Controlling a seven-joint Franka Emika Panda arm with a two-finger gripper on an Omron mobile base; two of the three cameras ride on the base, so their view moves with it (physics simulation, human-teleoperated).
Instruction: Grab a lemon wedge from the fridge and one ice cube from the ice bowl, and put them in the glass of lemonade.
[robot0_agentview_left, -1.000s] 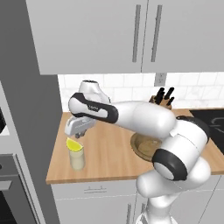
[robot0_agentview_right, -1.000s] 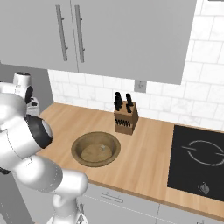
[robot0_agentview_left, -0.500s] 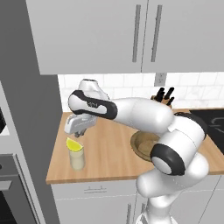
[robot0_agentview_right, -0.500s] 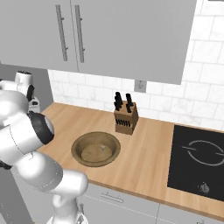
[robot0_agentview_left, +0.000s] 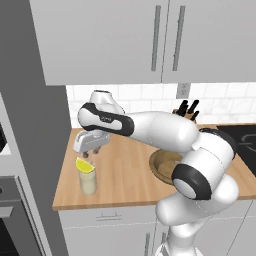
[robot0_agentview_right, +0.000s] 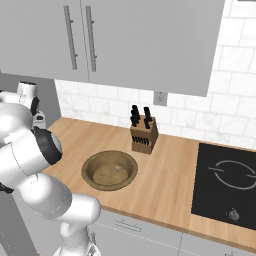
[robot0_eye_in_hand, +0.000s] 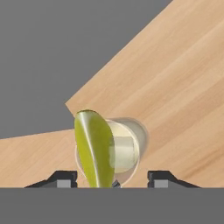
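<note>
Just above the glass of lemonade (robot0_agentview_left: 88, 181), the gripper (robot0_agentview_left: 91, 151) hangs with its fingers spread apart, touching nothing, as the hand view shows. Below it the lemon wedge (robot0_agentview_left: 84, 166) sits on the rim of the glass, tilted, near the left front corner of the wooden counter (robot0_agentview_left: 127, 180). Further right on that counter lies the ice bowl (robot0_agentview_right: 109, 170), just in front of the knife block (robot0_agentview_right: 143, 134).
</note>
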